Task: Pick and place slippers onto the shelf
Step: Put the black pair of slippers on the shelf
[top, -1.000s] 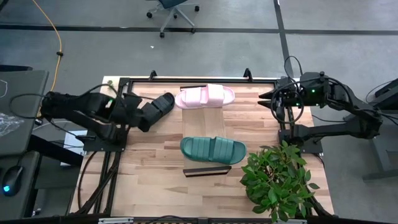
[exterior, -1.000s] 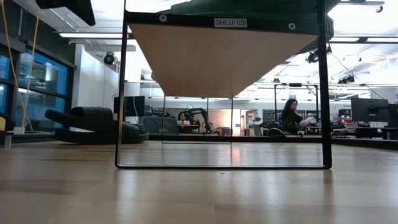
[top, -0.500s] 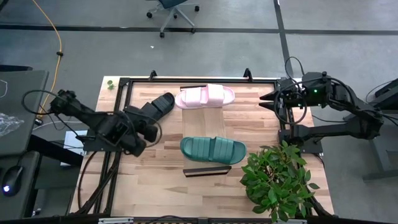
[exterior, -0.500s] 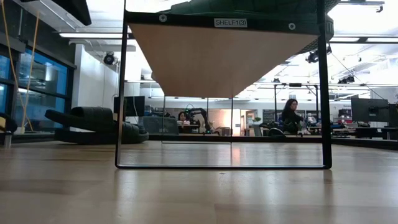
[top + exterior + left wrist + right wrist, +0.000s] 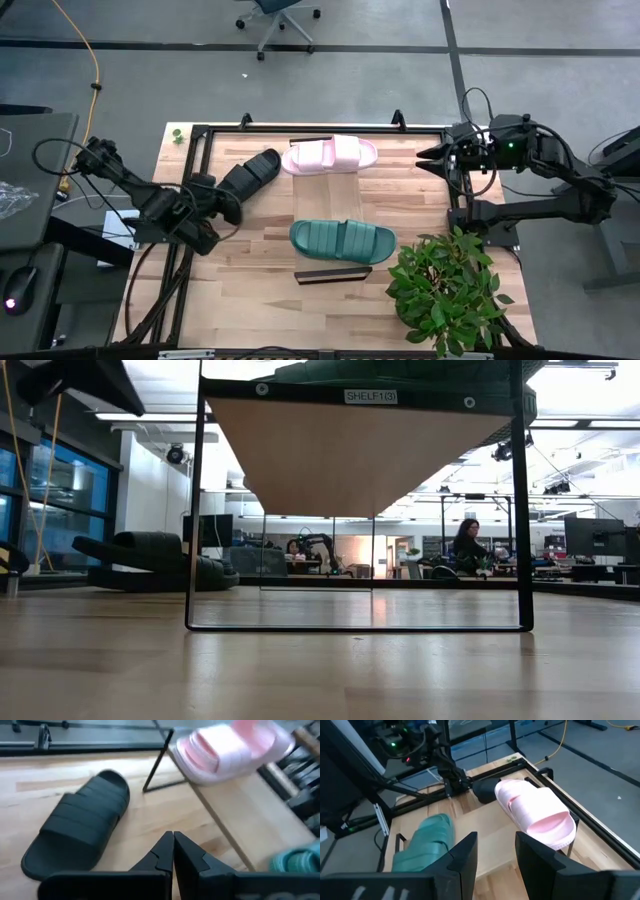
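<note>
The black slipper (image 5: 250,172) lies sole down on the tabletop, left of the shelf (image 5: 328,198); the low view shows the black slipper (image 5: 150,560) resting flat. The pink slipper (image 5: 330,155) sits across the shelf's far end and the teal slipper (image 5: 342,240) across its near end. My left gripper (image 5: 230,207) is shut and hovers just short of the black slipper's near end (image 5: 80,837), touching nothing. My right gripper (image 5: 430,158) is open and waits off the table's far right, facing the pink slipper (image 5: 535,812).
A leafy potted plant (image 5: 445,290) fills the table's near right corner, close to the teal slipper. A dark metal frame (image 5: 200,135) runs along the table's far and left edges. Bare tabletop (image 5: 240,290) lies near and left of the shelf.
My left arm has swung back from the black slipper's near end toward the table's left and near side, then eased a little back toward it. The black slipper lies where it was. The pink and teal slippers have kept still.
</note>
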### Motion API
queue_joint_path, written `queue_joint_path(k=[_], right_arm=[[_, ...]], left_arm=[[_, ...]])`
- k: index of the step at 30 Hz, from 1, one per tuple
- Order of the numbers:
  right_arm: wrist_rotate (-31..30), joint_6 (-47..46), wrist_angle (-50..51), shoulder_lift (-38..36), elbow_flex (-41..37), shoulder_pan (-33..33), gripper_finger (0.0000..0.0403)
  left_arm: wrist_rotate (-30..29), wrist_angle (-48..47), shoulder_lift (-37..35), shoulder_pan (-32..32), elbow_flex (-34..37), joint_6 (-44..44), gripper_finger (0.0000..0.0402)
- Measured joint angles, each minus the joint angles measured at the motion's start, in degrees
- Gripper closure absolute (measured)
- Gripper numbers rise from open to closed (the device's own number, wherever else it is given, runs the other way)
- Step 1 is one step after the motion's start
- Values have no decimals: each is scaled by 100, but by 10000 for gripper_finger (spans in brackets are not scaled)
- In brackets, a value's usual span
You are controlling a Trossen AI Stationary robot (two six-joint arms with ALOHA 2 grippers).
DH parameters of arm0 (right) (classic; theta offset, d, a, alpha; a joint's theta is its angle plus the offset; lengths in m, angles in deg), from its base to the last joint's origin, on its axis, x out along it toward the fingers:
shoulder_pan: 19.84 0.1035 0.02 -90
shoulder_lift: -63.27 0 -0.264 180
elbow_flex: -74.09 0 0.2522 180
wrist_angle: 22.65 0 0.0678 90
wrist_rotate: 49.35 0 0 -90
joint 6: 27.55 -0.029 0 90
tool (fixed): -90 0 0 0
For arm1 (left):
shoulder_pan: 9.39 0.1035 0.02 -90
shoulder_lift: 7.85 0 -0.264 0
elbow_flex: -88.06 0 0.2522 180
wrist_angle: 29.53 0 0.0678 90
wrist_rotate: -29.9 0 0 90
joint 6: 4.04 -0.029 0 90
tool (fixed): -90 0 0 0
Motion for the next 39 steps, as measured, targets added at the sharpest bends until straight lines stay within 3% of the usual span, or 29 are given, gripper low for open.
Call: queue_joint_path(k=[5, 11, 22, 32, 39], right_arm=[[-147, -227, -62, 11, 0, 1, 279], [-158, -517, -63, 10, 0, 0, 279], [-316, -559, -88, 10, 0, 0, 279], [164, -222, -295, 10, 2, 1, 279], [660, -45, -292, 10, 2, 2, 279]], left_arm=[[-451, 128, -789, 0, 480, -33, 401], [-561, 336, -1126, 7, 943, -16, 401], [-549, 3022, -1405, 820, 2412, -1, 401], [-443, 3442, -1378, 1500, 2497, 6, 401], [-47, 3426, -1373, 2143, 2497, 60, 401]])
